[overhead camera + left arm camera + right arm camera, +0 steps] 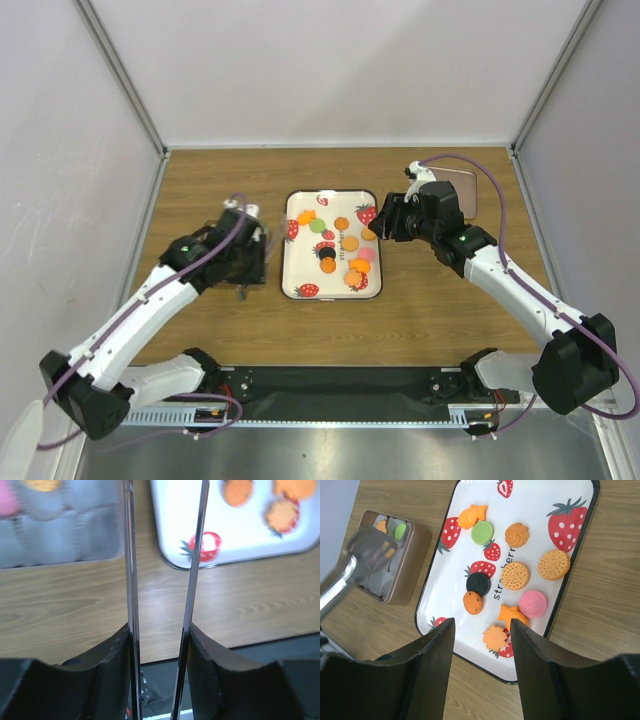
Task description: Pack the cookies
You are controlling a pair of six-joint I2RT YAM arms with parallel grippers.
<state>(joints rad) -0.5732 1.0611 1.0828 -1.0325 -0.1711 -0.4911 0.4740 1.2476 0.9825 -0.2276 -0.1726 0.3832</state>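
Several cookies lie on a white strawberry-print tray (300, 265), among them a pink one (533, 603), a black one (478, 583) and a green one (482, 531). My left gripper (245, 262) is shut on metal tongs (131, 580), whose two arms run between its fingers (160, 630). It hangs over a tin box (415, 565) left of the tray; the box has paper liners and holds a few cookies (7, 502). My right gripper (385, 222) is open and empty above the tray's far right part.
A pinkish lid (462, 188) lies on the table behind my right arm. The tray's black rim (570, 575) sits close under my right gripper. The black base strip (340, 385) runs along the near table edge. Grey walls enclose the table.
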